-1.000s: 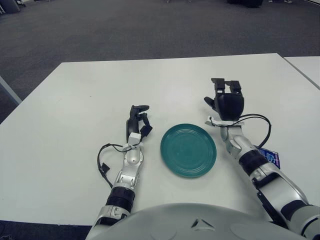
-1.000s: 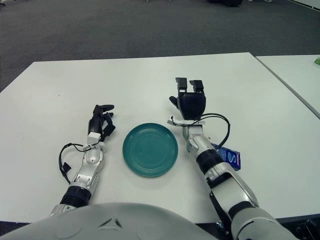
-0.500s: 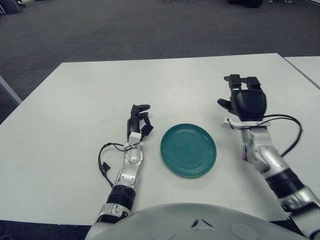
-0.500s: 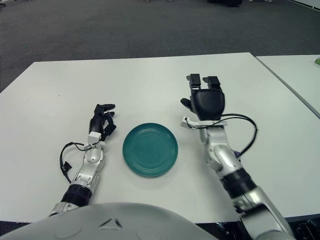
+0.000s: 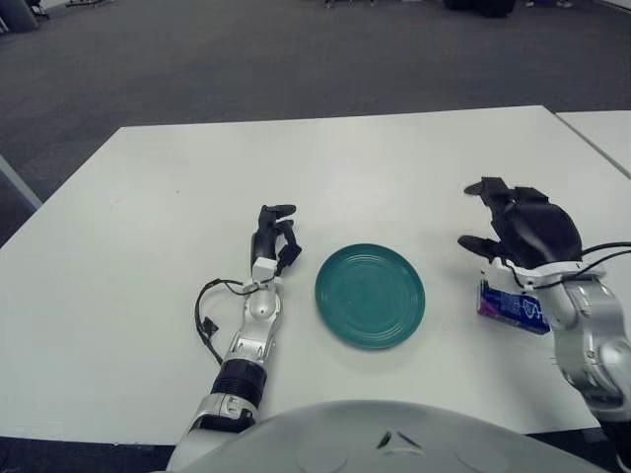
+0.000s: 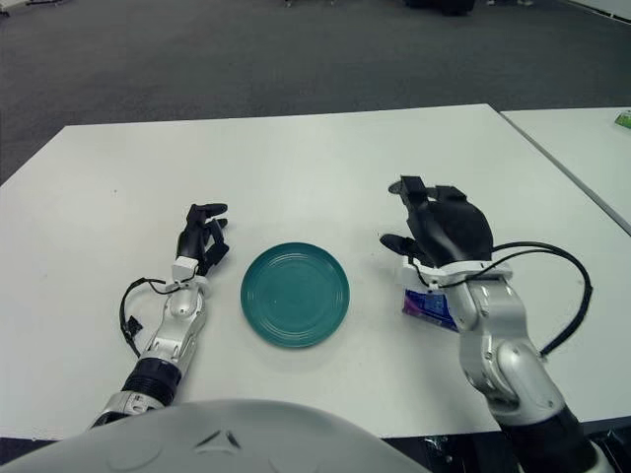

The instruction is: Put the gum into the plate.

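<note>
A round teal plate [image 5: 370, 295] lies on the white table [image 5: 177, 177] in front of me, with nothing in it. The gum [image 5: 512, 305], a small blue and purple pack, lies flat on the table to the right of the plate. My right hand [image 5: 518, 229] hovers just above and behind the pack, fingers spread and holding nothing; its wrist hides part of the pack. My left hand [image 5: 271, 235] shows beside the plate on its left, holding nothing.
A black cable [image 5: 206, 320] loops along my left forearm on the table. A second white table [image 5: 601, 128] stands at the far right. Grey carpet lies beyond the far table edge.
My right hand has swung from just right of the plate outward to the right and down, and now hangs over the gum pack, which it uncovered. The left hand has stayed put.
</note>
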Controlling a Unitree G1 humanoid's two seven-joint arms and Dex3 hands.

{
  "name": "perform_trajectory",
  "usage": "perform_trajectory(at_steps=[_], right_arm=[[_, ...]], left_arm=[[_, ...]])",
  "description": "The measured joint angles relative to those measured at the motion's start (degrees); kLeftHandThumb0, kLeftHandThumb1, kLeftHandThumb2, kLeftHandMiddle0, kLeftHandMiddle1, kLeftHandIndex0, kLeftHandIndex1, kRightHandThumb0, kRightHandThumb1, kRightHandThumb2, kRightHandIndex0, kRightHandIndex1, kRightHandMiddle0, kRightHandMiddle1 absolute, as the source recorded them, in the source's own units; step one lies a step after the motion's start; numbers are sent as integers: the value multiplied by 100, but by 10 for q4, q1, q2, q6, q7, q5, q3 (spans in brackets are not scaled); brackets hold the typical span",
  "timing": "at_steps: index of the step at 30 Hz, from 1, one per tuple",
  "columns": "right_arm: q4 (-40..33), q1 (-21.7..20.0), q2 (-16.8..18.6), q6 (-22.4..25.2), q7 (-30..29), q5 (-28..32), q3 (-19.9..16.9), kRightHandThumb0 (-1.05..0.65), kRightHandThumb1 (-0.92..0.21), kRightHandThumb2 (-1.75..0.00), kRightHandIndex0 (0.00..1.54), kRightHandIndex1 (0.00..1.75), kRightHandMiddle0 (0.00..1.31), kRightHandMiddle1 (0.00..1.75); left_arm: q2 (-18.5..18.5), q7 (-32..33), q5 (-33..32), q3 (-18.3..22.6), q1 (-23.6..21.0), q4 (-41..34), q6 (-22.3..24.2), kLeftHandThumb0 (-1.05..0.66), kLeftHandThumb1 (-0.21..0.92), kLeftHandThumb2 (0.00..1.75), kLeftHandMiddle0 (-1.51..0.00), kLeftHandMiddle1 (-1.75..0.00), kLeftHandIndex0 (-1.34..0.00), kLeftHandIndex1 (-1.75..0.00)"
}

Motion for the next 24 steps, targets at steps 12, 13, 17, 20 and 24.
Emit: perform_trajectory(at_steps=[12,13,17,20,24], right_arm=[[15,76,14,-43,-9,8,-40,-77,-92,-54,31,10,0,72],[15,82,18,-43,-11,6,-41,-77,-92,-54,31,10,0,71],[15,106,33,-45,-24,-7,-44,-77,-92,-54,32,10,0,71],[15,118,44,-48,-31,-13,-44,-77,-92,-53,32,10,0,71],[15,124,56,-51,-38,-16,-44,-78,-92,-53,33,10,0,72]], left_arm=[[5,-22,-10,7,2,-6,3,-66,92,94,-26,-104,-21,-125],[6,-23,-10,8,2,-6,4,-66,92,94,-26,-105,-22,-125],[10,-26,-10,8,2,-7,7,-66,92,94,-28,-108,-25,-125],[12,-31,-10,8,3,-9,9,-67,92,94,-28,-109,-25,-124],[15,-38,-11,9,4,-12,11,-69,92,95,-27,-109,-23,-123]])
